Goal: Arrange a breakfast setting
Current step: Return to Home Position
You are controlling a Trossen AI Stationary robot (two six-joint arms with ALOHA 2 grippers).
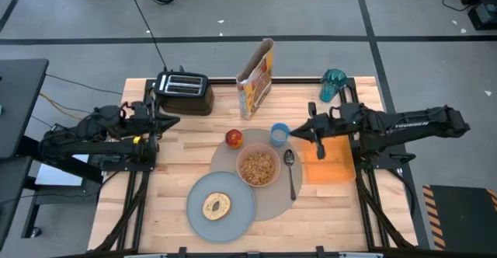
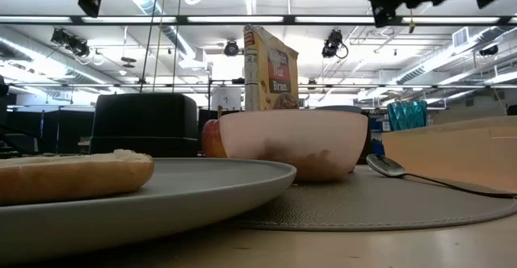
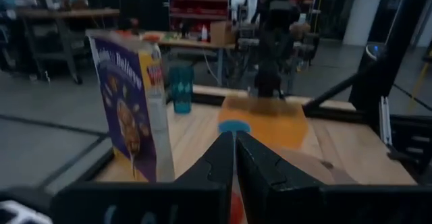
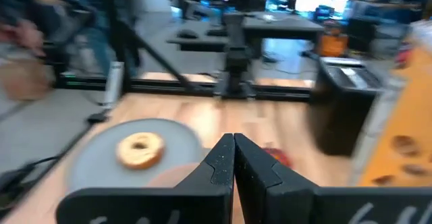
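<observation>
The left gripper (image 1: 174,120) and right gripper (image 1: 294,131) hover apart, fingers pressed together, empty. Between them lies the tan placemat (image 1: 276,201). The grey plate (image 1: 194,198) overlaps its edge and the yellow cereal box (image 1: 256,78) stands behind. The pink bowl (image 1: 241,158) sits on the mat and the bagel (image 1: 217,206) on the plate. The light-blue cup (image 1: 279,134), red apple (image 1: 234,138) and spoon (image 1: 291,172) lie beside the bowl.

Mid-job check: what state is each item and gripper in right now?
Bowl: upright on mat, holding cereal.
Plate: flat, bagel on it.
Cup: upright, ungripped.
Cereal box: standing upright.
Spoon: lying on mat.
Left gripper: shut, empty.
Right gripper: shut, empty.
</observation>
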